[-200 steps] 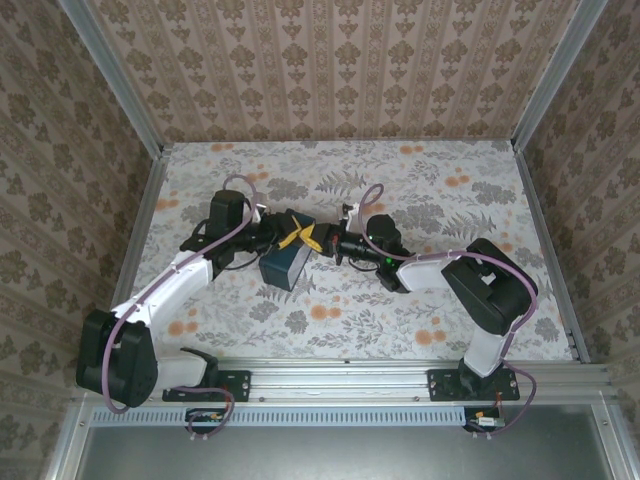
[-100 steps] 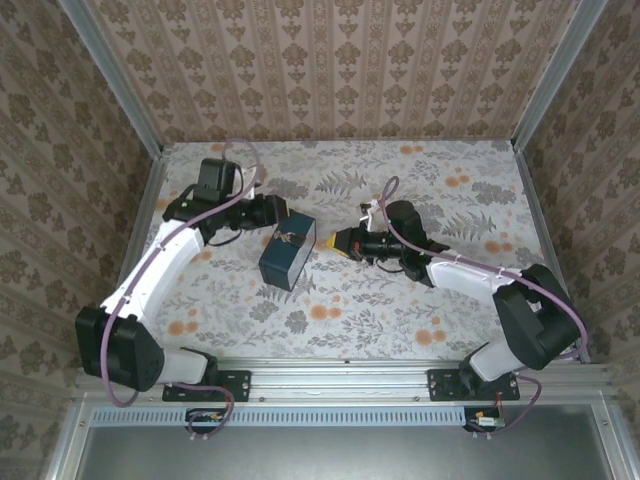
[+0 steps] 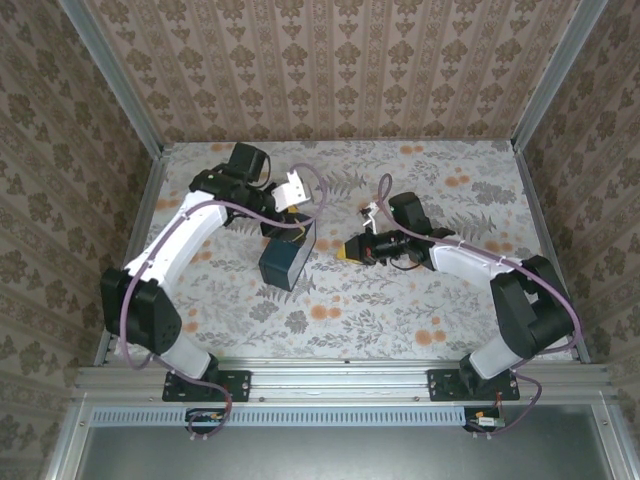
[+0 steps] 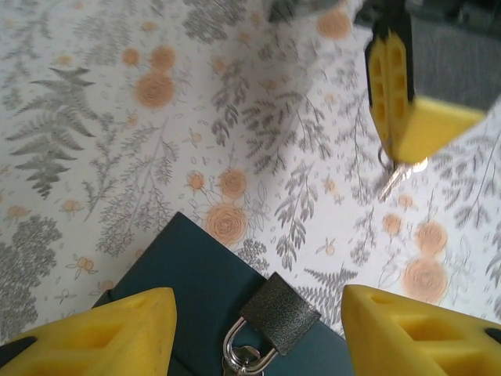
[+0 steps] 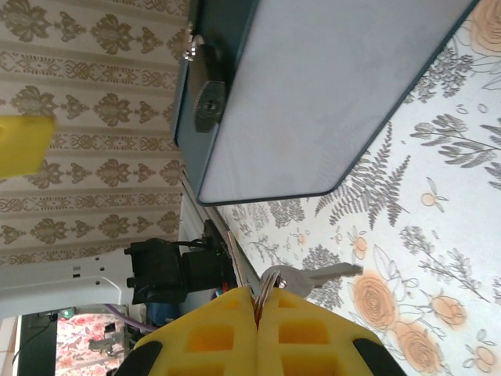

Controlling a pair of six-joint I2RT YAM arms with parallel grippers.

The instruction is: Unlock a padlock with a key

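The key (image 5: pixel 313 274) sticks out from the right gripper's (image 5: pixel 257 304) tightly pinched yellow fingers at the bottom centre of the right wrist view, below and clear of the dark blue box (image 5: pixel 313 86). In the left wrist view, the left gripper (image 4: pixel 258 307) is spread wide and empty around the padlock (image 4: pixel 279 315) at bottom centre, with the key dangling upper right

Padlock (image 4: pixel 279 316): dark textured body, silver shackle, lying flat on top of the blue box (image 4: pixel 196 286). Key (image 5: pixel 317 273): silver, on a ring pinched in the right gripper's (image 5: pixel 257 304) closed jaws, blade sticking out above the bench (image 5: pixel 438 235), well apart from the padlock.
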